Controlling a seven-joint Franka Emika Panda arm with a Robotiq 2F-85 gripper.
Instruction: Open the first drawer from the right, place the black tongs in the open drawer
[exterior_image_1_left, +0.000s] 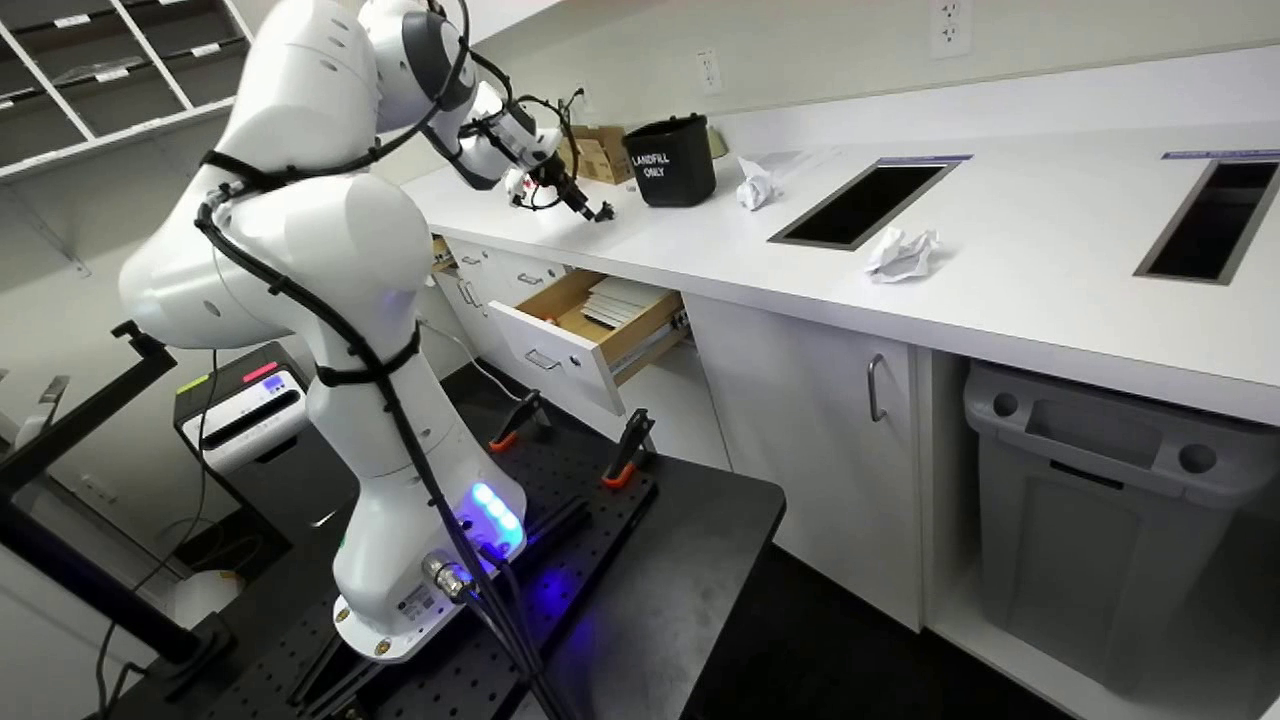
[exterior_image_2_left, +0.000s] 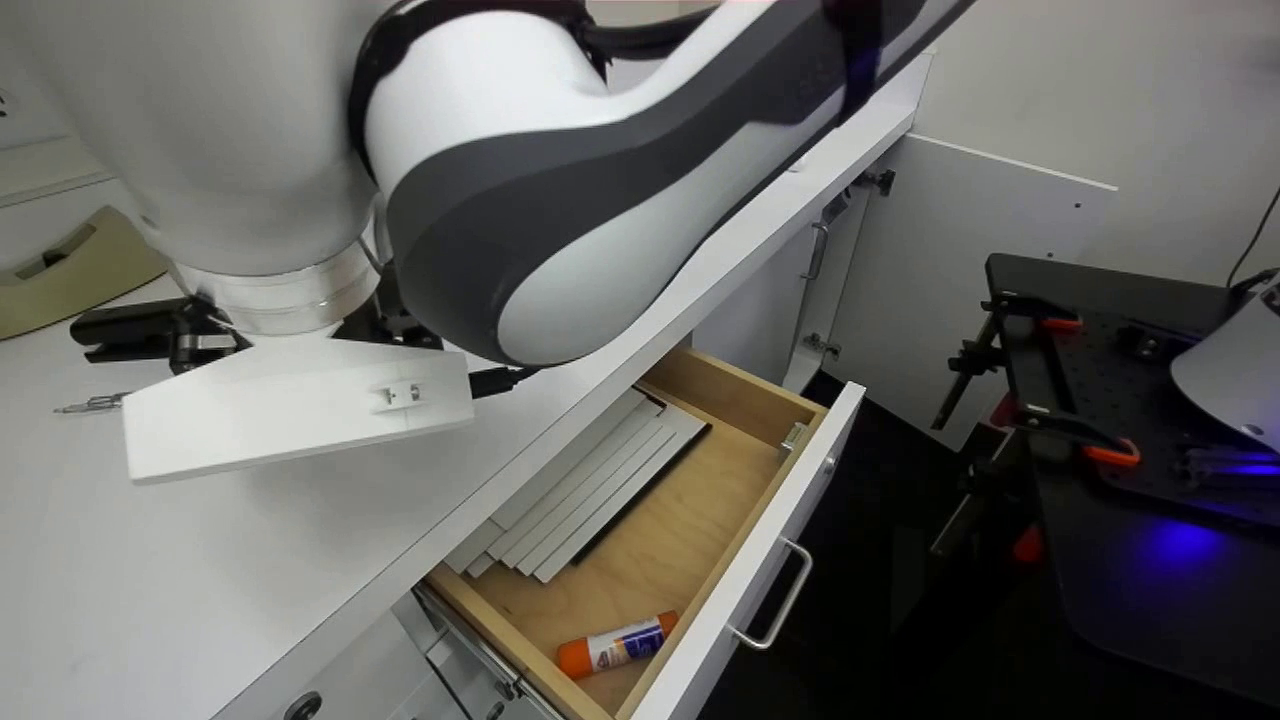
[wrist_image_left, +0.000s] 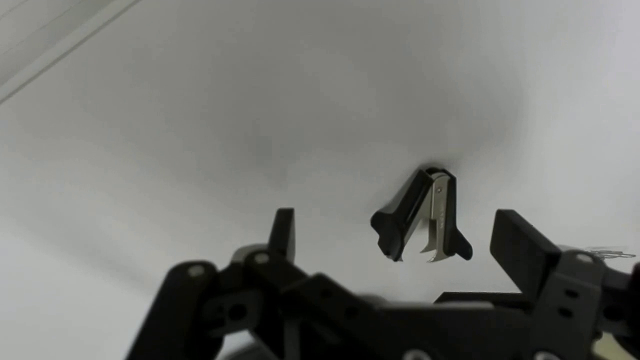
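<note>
The first drawer from the right shows in both exterior views and stands open, with a white front (exterior_image_1_left: 555, 358) and pale wood inside (exterior_image_2_left: 715, 480). It holds light flat panels and an orange-and-white glue stick (exterior_image_2_left: 617, 645). The black tongs (wrist_image_left: 411, 207), shaped like a staple remover with metal jaws, lie on the white counter in the wrist view. My gripper (wrist_image_left: 395, 215) is open and empty above the counter. The tongs show between its fingers in the picture, apart from both. In an exterior view my gripper (exterior_image_1_left: 590, 206) is low over the counter; the tongs cannot be told apart there.
A black landfill bin (exterior_image_1_left: 672, 160) and a cardboard box (exterior_image_1_left: 600, 152) stand behind the gripper. Crumpled papers (exterior_image_1_left: 903, 255) lie on the counter (exterior_image_1_left: 1010, 260) near cut-out slots. Paper clips (exterior_image_2_left: 92, 403) and a beige dispenser (exterior_image_2_left: 80, 270) are close to the gripper.
</note>
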